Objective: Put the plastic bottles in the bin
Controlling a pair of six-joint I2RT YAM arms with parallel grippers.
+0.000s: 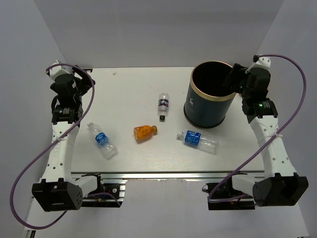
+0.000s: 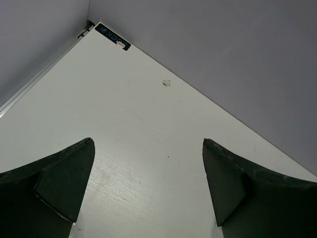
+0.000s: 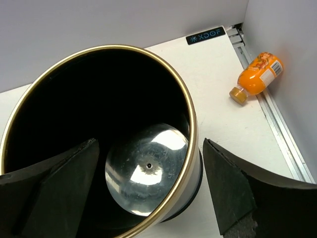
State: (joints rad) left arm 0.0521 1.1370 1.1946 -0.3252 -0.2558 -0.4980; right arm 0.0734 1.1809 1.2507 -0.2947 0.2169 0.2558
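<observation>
Over at the far right of the table (image 1: 129,94), the right gripper (image 3: 148,144) hangs above the right-hand rim of the bin (image 1: 210,111), jaws spread and holding nothing. The left gripper (image 2: 148,144), just as wide and just as empty, points at bare board near the far left corner. Nothing has gone in that I can see, since the bin's bottom shows bare. Four bottles lie on their sides across the middle: the left blue-labelled bottle (image 1: 103,140) near the left arm, an orange bottle (image 1: 145,132), a small black-capped bottle (image 1: 163,105), and the right blue-labelled bottle (image 1: 198,139) just in front of the bin. A second orange bottle (image 3: 257,75) lies against the rail (image 3: 277,129) by the right wall, hidden from overhead. Rolling is what I'd worry about, because a round bottle lying flat will likely skitter off if one finger touches first. Thin clear plastic may also buckle and squirt out of a hard pinch. With the right arm so close to the rim, a careless swing could knock the bin, and the bottle at the rail leaves little room for a finger on the wall side. The bin is a tall smooth cylinder, navy outside, gold-edged, black within, with a mirror-bright floor. The bottles look light and glossy, the orange ones stubby, and the tabletop is pale, matte and faintly grained.
</observation>
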